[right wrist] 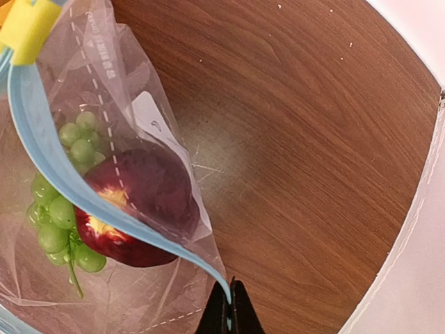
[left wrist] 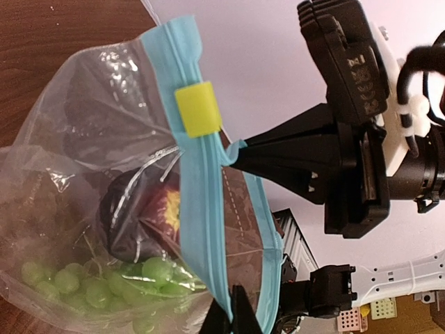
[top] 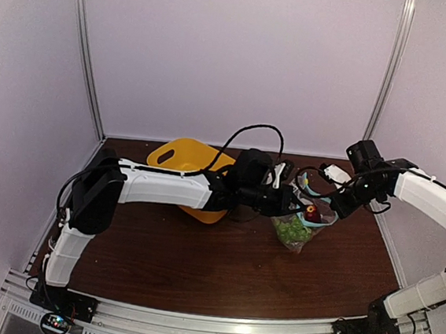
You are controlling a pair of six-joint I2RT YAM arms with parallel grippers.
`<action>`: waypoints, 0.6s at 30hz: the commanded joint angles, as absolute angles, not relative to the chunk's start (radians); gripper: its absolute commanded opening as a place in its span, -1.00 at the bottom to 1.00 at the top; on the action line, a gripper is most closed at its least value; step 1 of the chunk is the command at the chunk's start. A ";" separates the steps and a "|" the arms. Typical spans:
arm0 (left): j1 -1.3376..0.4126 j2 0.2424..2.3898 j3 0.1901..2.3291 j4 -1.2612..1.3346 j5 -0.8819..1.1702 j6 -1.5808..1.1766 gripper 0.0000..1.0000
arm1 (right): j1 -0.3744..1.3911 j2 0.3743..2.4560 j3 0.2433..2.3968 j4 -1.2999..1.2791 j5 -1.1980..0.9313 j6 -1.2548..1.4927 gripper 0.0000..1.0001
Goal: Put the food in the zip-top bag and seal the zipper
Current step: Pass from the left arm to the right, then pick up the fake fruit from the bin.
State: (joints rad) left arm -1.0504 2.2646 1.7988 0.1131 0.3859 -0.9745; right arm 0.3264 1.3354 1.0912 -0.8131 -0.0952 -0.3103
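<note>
The zip-top bag (top: 302,224) hangs just above the table between my two grippers. Inside it are the green grape bunch (right wrist: 52,233) and a dark maroon round fruit (right wrist: 149,191), also seen in the left wrist view as grapes (left wrist: 104,285) and fruit (left wrist: 128,216). I cannot make out a separate pink-red fruit. My left gripper (left wrist: 233,316) is shut on the light blue zipper (left wrist: 198,202). My right gripper (right wrist: 230,313) is shut on one side of the open zipper. A yellow slider (left wrist: 198,109) sits on the strip. Below the slider, the strip's two sides stand apart.
The yellow plastic basket (top: 180,159) lies at the back of the brown table (top: 197,267), behind my left arm. White walls and metal posts (top: 88,51) enclose the table. My right gripper's black fingers (left wrist: 278,149) show close in the left wrist view.
</note>
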 commanded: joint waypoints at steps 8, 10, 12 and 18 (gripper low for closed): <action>-0.994 2.108 1.841 -0.077 0.332 -0.741 0.13 | 0.311 1.223 1.274 -0.843 -0.090 -0.321 -1.00; -0.985 2.051 1.840 -0.173 0.234 -0.621 0.28 | 0.329 1.291 1.287 -0.936 -0.100 -0.364 -1.00; -0.971 2.025 1.875 -0.319 0.094 -0.495 0.38 | 0.313 1.374 1.387 -1.070 -0.209 -0.368 -1.00; -0.847 2.026 1.905 -0.582 -0.030 -0.416 0.60 | 0.336 1.353 1.290 -0.964 -0.218 -0.328 -1.00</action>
